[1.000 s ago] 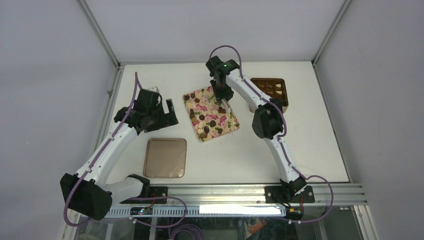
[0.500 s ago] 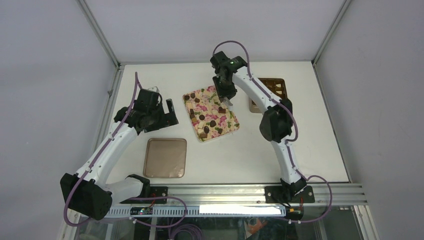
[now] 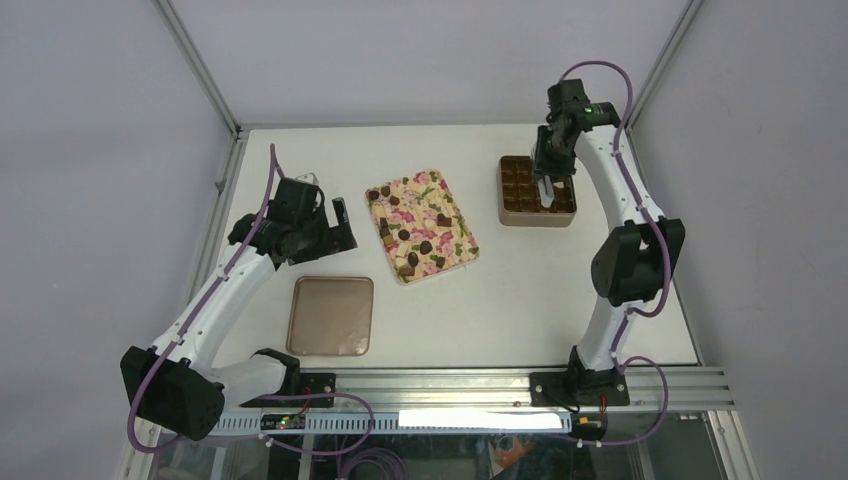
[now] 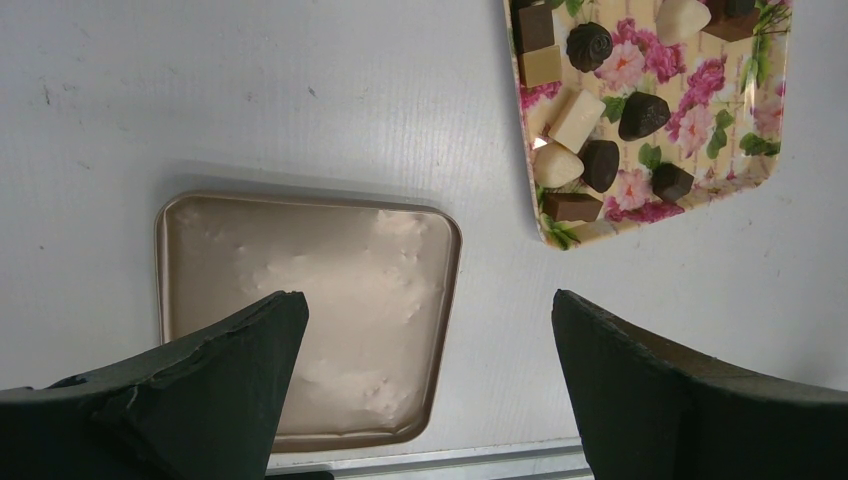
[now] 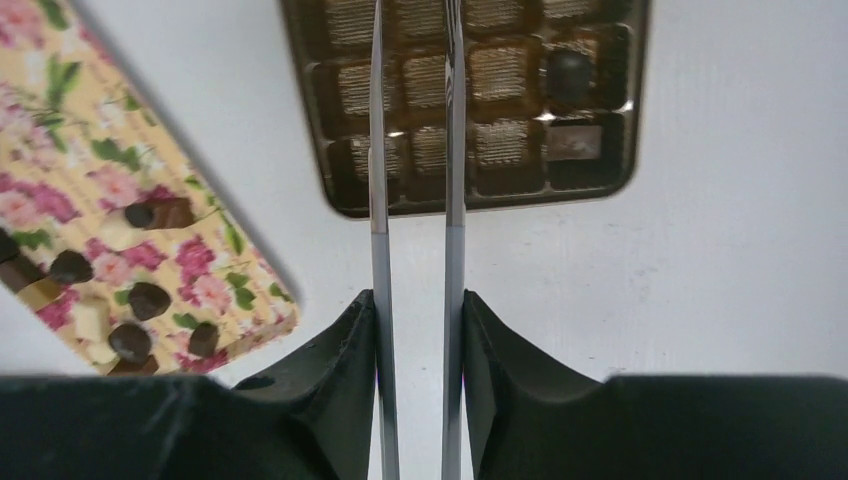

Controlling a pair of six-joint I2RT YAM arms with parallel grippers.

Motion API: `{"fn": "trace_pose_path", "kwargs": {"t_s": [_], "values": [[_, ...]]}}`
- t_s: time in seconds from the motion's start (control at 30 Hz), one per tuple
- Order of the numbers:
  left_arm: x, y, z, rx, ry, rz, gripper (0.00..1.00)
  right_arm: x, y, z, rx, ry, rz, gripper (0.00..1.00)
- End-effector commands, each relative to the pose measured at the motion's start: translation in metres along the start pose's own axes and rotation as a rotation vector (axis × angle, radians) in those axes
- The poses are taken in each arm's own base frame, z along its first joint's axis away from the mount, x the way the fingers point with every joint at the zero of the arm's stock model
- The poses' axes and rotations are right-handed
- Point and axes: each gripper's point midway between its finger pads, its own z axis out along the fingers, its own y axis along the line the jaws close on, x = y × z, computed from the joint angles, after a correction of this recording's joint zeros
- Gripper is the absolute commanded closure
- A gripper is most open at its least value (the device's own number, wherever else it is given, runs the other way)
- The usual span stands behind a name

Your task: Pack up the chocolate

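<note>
Most of the chocolate (image 3: 425,245) lies scattered on a flowered tray (image 3: 465,243) in the middle of the desk (image 3: 500,300), dark pieces mixed with pale ones. A few more pieces sit in compartments along one edge of the brown gridded box (image 3: 535,220), off to the tray's right. The right end effector (image 3: 541,179) hangs over that box, its thin blades parallel with a narrow gap. Their tips run out of the wrist view, so I cannot tell whether they pinch a piece. The left end effector (image 4: 424,300) hovers with fingers spread wide, near the flat tan lid (image 3: 331,316) at the desk's front.
</note>
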Motion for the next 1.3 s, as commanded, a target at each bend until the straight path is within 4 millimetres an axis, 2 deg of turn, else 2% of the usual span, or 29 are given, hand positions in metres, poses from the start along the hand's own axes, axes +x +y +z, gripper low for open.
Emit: {"fn": "trace_pose_path", "kwargs": {"t_s": [0.0,0.13,0.47,0.9,0.97,1.1,1.27], "values": [[-0.016,-0.008,-0.005,0.041,-0.044,0.003,0.01,-0.013,-0.018,0.006,-0.021,-0.039,0.065,1.00],[-0.016,-0.008,-0.003,0.035,-0.039,0.003,0.01,-0.018,-0.032,0.022,-0.006,-0.015,0.100,1.00],[-0.016,-0.008,0.000,0.029,-0.035,0.006,0.01,-0.024,-0.041,0.048,0.038,0.017,0.105,0.99],[-0.016,-0.007,0.004,0.021,-0.026,0.013,0.01,-0.030,-0.044,0.065,0.069,0.025,0.122,0.94],[-0.016,-0.007,0.004,0.021,-0.024,0.013,0.01,-0.030,-0.044,0.068,0.070,0.032,0.121,0.90],[-0.016,-0.007,0.004,0.023,-0.025,0.013,0.01,-0.027,-0.044,0.072,0.072,0.050,0.121,0.75],[-0.016,-0.008,0.003,0.025,-0.026,0.012,0.01,-0.027,-0.046,0.066,0.077,0.045,0.119,0.67]]}}
